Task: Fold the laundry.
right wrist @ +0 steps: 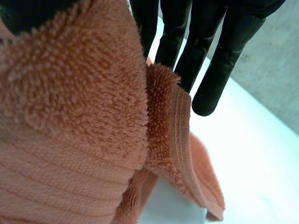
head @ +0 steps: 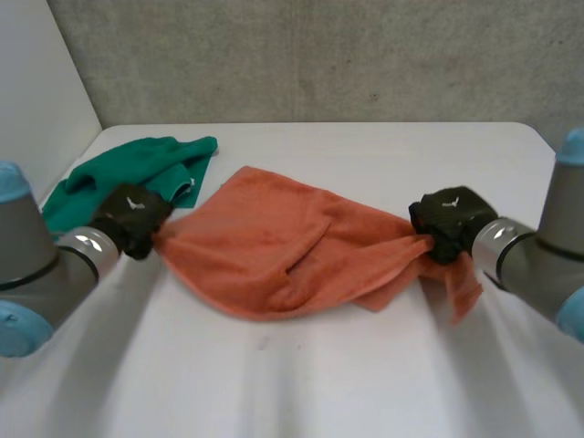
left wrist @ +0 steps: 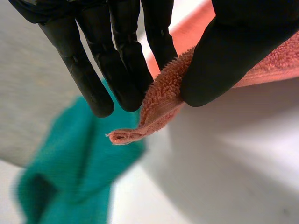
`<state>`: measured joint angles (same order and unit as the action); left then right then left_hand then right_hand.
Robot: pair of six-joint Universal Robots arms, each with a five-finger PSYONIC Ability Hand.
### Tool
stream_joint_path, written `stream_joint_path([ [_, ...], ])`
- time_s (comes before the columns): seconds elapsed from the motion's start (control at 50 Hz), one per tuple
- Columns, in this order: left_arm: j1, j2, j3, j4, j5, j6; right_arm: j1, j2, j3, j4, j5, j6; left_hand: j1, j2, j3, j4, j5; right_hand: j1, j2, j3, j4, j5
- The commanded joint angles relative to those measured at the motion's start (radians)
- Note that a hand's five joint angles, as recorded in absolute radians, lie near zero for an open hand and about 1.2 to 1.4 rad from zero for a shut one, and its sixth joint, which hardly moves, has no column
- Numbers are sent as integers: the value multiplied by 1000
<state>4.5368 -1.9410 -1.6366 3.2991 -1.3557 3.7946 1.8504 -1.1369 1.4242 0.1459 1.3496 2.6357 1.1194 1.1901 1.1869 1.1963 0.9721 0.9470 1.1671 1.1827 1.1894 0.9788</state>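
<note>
The left robot hand (head: 135,217) covers the corner of the orange towel (head: 274,246) it pinches and hides the edge of the green cloth (head: 128,164) beneath it. In the left wrist view, the green cloth beyond the fingertips (left wrist: 100,105) is too blurred to read its folds. In the right wrist view, towel pile drapes over the right robot hand (head: 447,219), hiding palm and most of the thumb.

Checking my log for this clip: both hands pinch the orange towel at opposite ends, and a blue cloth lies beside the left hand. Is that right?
Not quite. The head view shows a green cloth, not blue, beside the left hand. The rest stands: it and the right hand pinch the orange towel at opposite ends.
</note>
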Motion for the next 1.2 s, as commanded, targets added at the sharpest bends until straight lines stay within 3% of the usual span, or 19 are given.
stream_joint_path([
  [0.02, -12, 293, -65, -9, -82, -64, -2, -132, -106, 272, 8, -206, 277, 206, 209, 200, 250, 449, 229, 214, 207, 243],
  [0.06, -13, 379, -74, -38, -97, -64, -3, -149, -146, 380, 9, -275, 277, 206, 209, 200, 250, 449, 229, 214, 207, 243],
  [0.18, -16, 427, -77, -159, -112, -62, -3, -141, -231, 547, 8, -402, 277, 206, 209, 200, 250, 449, 229, 214, 207, 243],
  [0.26, -30, 380, -86, -210, -118, -62, -3, -103, -249, 526, 14, -437, 277, 206, 209, 200, 250, 449, 229, 214, 207, 243],
  [0.42, -131, 81, 76, -182, -175, -67, 18, 75, -349, 305, 88, -425, 277, 206, 209, 200, 250, 449, 229, 214, 207, 243],
  [0.52, -177, -30, 343, -67, -296, -66, 84, 137, -477, 21, 115, -422, 277, 206, 209, 200, 250, 449, 229, 214, 207, 243],
  [0.56, -183, -29, 398, 5, -304, -64, 86, 137, -502, -81, 114, -421, 277, 206, 209, 200, 250, 449, 229, 214, 207, 243],
  [0.68, -186, 52, 442, 438, -328, -65, 99, 114, -542, -475, 112, -367, 277, 206, 209, 200, 250, 449, 229, 214, 207, 243],
  [0.72, -199, 83, 425, 477, -347, -64, 101, 106, -544, -509, 105, -346, 277, 206, 209, 200, 250, 449, 229, 214, 207, 243],
  [0.8, -237, 103, 365, 442, -361, -61, 90, 98, -554, -419, 83, -315, 277, 206, 209, 200, 250, 449, 229, 214, 207, 243],
  [0.94, -252, 109, 195, 320, -364, -69, 87, 127, -559, -62, -4, -313, 277, 206, 209, 200, 250, 449, 229, 214, 207, 243],
  [1.06, -254, 137, 72, 272, -364, -99, 86, 184, -582, 254, -12, -374, 277, 206, 209, 200, 250, 449, 229, 214, 207, 243],
  [1.14, -260, 155, 28, 264, -364, -110, 86, 204, -574, 360, -4, -419, 277, 206, 209, 200, 250, 449, 229, 214, 207, 243],
  [1.16, -260, 160, 21, 264, -362, -110, 86, 209, -574, 365, -3, -419, 277, 206, 209, 200, 250, 401, 181, 165, 158, 195],
  [1.2, -262, 169, 11, 264, -362, -110, 86, 221, -573, 359, 8, -408, 277, 206, 209, 200, 250, 94, -126, -142, -149, -113],
])
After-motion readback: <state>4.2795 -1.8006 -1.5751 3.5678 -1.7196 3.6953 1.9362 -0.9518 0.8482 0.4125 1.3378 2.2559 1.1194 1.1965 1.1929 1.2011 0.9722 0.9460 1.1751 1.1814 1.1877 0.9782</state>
